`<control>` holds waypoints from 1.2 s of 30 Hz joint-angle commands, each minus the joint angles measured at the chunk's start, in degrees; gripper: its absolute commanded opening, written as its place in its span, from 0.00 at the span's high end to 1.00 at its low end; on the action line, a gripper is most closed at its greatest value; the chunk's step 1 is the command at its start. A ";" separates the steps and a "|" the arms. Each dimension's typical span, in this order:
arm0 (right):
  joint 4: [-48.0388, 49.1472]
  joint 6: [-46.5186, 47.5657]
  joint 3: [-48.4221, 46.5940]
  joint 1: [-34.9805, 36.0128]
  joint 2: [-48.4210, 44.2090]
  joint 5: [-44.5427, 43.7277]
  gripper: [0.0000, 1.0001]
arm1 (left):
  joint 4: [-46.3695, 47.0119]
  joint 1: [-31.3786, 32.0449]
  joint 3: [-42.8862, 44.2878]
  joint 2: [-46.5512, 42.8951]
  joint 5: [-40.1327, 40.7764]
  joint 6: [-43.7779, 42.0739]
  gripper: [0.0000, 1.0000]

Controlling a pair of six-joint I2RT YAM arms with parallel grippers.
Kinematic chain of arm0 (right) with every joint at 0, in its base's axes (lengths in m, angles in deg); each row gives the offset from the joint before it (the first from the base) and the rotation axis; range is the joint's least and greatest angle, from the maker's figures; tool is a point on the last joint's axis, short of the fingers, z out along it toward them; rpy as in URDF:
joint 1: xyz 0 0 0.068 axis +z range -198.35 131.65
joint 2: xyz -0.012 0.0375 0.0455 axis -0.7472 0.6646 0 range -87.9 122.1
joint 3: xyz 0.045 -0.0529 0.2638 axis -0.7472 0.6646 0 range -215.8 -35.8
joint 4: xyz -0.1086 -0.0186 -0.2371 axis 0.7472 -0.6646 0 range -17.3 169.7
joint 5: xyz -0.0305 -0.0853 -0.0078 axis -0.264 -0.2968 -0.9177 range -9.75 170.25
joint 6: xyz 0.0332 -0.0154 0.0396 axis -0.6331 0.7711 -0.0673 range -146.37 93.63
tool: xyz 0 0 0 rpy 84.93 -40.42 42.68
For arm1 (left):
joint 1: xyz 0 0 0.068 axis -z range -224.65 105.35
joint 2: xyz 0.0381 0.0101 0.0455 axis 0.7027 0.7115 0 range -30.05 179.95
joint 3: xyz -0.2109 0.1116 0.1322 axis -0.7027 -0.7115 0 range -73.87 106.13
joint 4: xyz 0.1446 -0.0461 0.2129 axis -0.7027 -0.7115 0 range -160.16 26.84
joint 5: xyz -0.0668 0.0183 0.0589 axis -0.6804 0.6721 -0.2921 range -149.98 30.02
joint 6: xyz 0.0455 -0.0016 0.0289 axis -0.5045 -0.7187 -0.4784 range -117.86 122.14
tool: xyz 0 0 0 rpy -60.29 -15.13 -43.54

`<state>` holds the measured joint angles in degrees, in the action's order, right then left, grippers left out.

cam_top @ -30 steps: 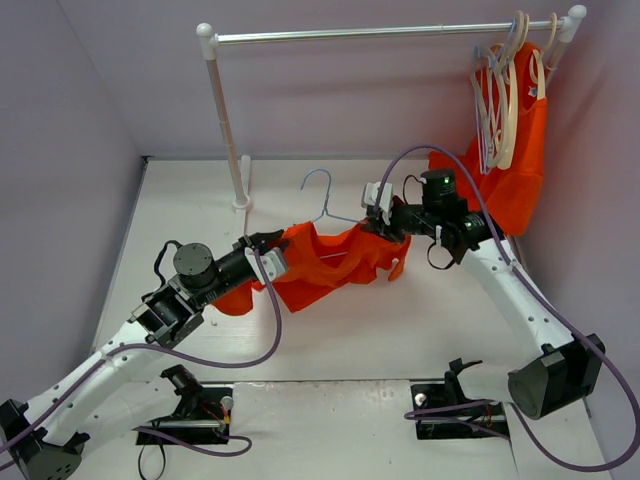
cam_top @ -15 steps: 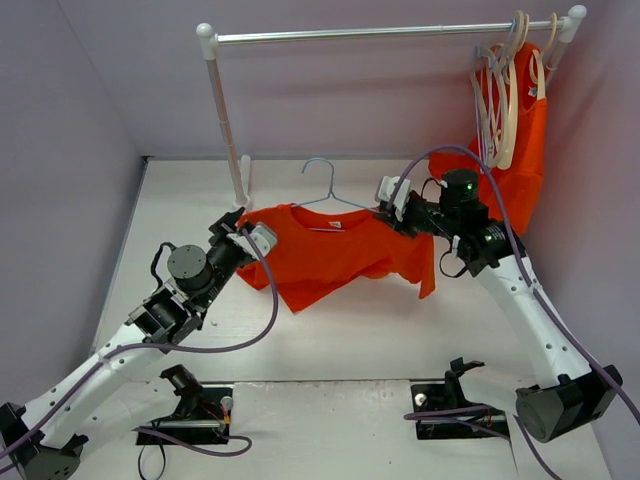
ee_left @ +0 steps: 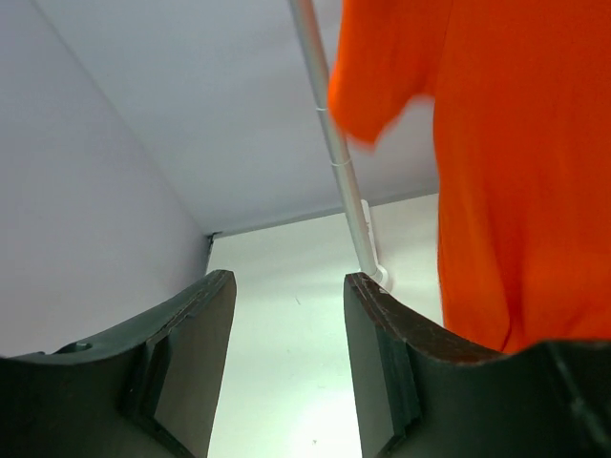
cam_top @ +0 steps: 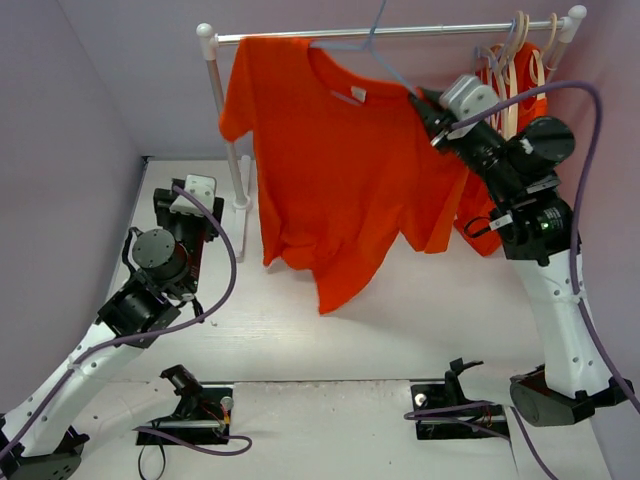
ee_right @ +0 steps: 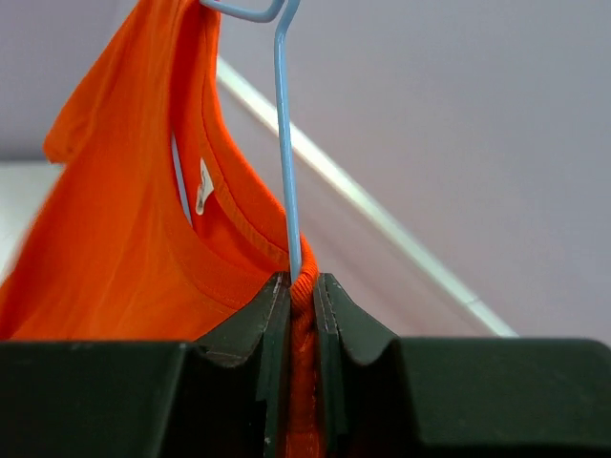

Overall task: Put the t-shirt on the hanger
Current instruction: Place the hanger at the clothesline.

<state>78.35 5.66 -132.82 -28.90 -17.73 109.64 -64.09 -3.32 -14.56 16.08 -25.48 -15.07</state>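
The orange t-shirt (cam_top: 340, 170) hangs full length on the pale blue wire hanger (cam_top: 390, 66), whose hook is up at the level of the rack rail (cam_top: 430, 31). My right gripper (cam_top: 428, 108) is shut on the shirt's shoulder by the collar, together with the hanger wire (ee_right: 284, 143). In the right wrist view the fabric (ee_right: 124, 248) is pinched between the jaws at the gripper (ee_right: 302, 281). My left gripper (cam_top: 190, 195) stands open and empty, low at the left, apart from the shirt. Its wrist view shows the shirt (ee_left: 516, 172) to the right.
The rack's white pole (cam_top: 224, 115) stands just left of the shirt, its foot on the table. Several cream hangers (cam_top: 510, 90) and another orange garment (cam_top: 520, 180) hang at the rail's right end, behind my right arm. Purple walls close in on both sides.
My right arm has lifted the shirt and hanger off the table up to the rail. My left gripper has let go of the shirt, opened, and drawn back to the left.
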 commanded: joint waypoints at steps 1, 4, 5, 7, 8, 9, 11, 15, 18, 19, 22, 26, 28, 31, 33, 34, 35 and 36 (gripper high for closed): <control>10.14 -1.89 -9.32 -0.37 2.07 -6.61 1.00 | -3.37 -0.45 4.93 0.45 4.34 3.33 0.51; 2.23 -0.29 -18.64 -0.37 5.23 -6.18 1.00 | -6.10 -0.54 6.08 1.50 4.61 3.50 0.51; 2.05 -0.91 -19.17 -0.28 5.33 -7.31 1.00 | -6.97 -0.45 6.34 1.59 4.78 3.50 0.51; 1.52 -0.39 -17.61 -0.37 4.10 -8.03 1.00 | -7.33 -0.63 6.26 2.21 4.87 3.59 0.51; 1.61 -1.26 -16.55 -0.37 3.66 -8.81 1.00 | -7.59 -0.63 6.08 2.30 4.87 4.11 0.51; 1.69 -2.31 -15.24 -0.37 2.44 -11.08 1.00 | -7.86 -0.71 5.99 2.39 4.70 4.38 0.51; -2.66 -1.71 -11.63 -0.46 1.55 -11.46 1.00 | -8.82 -0.98 5.82 2.91 4.26 5.08 0.51; -7.98 -4.15 -5.92 -0.37 0.41 -18.62 1.00 | -12.07 -1.51 6.34 4.14 3.12 6.75 0.51; -7.28 -6.44 0.58 -0.46 -1.95 -22.70 1.00 | -13.57 -1.59 6.43 5.20 2.50 8.07 0.51; -5.27 -7.67 1.99 -0.54 -2.66 -23.49 1.00 | -13.83 -1.68 6.43 5.55 2.50 8.33 0.51; -3.23 -8.74 3.94 -0.46 -3.46 -25.60 1.00 | -15.24 -1.95 6.96 6.08 2.24 9.30 0.51; -5.24 -7.95 -1.59 -0.55 0.57 -29.20 1.00 | -16.30 -2.56 6.96 6.52 2.15 10.27 0.51; -5.51 -7.51 -4.76 -0.81 4.25 -32.10 1.00 | -16.56 -3.17 6.52 6.69 1.28 10.79 0.51; -5.25 -7.42 -7.13 -2.30 6.90 -33.95 1.00 | -17.26 -3.79 6.08 7.04 0.22 11.85 0.51; -5.16 -8.29 -8.71 -3.35 9.36 -35.18 1.00 | -17.70 -4.58 5.82 7.39 -0.92 12.38 0.51; -5.16 -9.00 -9.33 -4.84 11.02 -35.19 1.00 | -18.14 -4.76 5.82 7.40 -1.19 12.81 0.51; -5.16 -9.79 -10.03 -5.81 11.91 -35.10 1.00 | -18.32 -5.02 5.73 7.48 -1.97 13.08 0.51; -5.16 -10.58 -10.65 -6.78 12.61 -34.75 1.00 | -18.49 -5.37 5.73 7.66 -2.24 13.17 0.51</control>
<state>66.20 -2.38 -140.25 -33.19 -7.50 78.01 -83.39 -7.76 -10.56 23.25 -26.05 -3.73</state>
